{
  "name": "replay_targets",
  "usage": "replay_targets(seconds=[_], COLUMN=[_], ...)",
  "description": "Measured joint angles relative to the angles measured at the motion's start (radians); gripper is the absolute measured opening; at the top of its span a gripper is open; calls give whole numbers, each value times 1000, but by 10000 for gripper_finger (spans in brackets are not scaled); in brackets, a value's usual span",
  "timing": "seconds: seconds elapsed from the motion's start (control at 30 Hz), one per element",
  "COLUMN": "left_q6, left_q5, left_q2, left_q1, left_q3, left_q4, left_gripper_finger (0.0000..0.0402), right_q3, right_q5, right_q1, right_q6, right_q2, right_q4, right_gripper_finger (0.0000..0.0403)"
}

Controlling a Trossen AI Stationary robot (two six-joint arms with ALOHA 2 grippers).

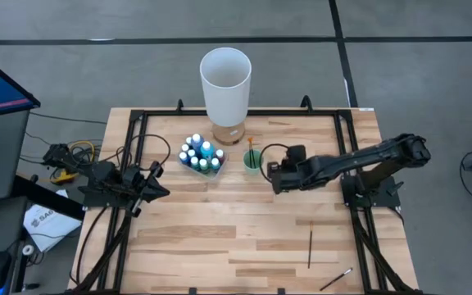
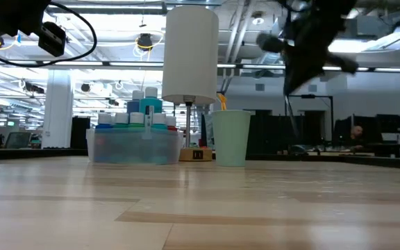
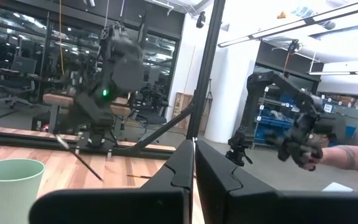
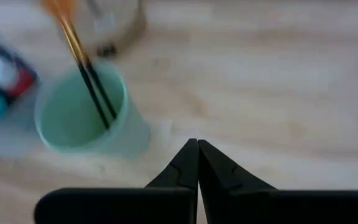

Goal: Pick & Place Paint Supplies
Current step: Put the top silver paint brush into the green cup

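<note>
Left end effector [image 1: 161, 192] clenched, empty, parked at bench [image 1: 220, 254] left edge. Paint bottles [image 1: 201, 153] in tray, orange-tipped brush [image 1: 251, 150] in green cup [image 1: 252, 161]. Right end effector [image 1: 274, 179] clenched, holding a brush, beside cup. Two brushes [image 1: 310, 244] lie front right; next likely reach cup, open.

Grey floor [image 1: 433, 49], lit ceiling beams [image 2: 103, 66]

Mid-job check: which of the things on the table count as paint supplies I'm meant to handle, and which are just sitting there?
Job items:
- paint bottles in their clear tray
- orange-tipped brush standing in the green cup
- two loose brushes and near the right front corner

Just sitting there:
- tall white cylinder
- green cup
</note>
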Motion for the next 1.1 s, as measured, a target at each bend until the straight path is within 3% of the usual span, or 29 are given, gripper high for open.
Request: replay_targets(seconds=[0.1, 0.2, 0.4, 0.57, 1.1], left_q6=[0, 0, 0, 0, 0], left_q5=[0, 0, 1, 3, 3], left_q2=[0, 0, 0, 0, 0], left_q1=[0, 0, 0, 0, 0], left_q3=[0, 0, 0, 0, 0], left_q4=[0, 0, 0, 0, 1], left_gripper_finger=[2, 2, 2, 2, 2], right_q3=[88, 158, 200, 199, 192], right_q5=[154, 295, 496, 513, 521], right_q1=[7, 7, 2, -21, -100], right_q6=[-28, -131, -415, -590, -602], right_q2=[0, -2, -2, 13, 262], right_q4=[-101, -91, 138, 290, 429], right_gripper_finger=[0, 0, 0, 0, 0])
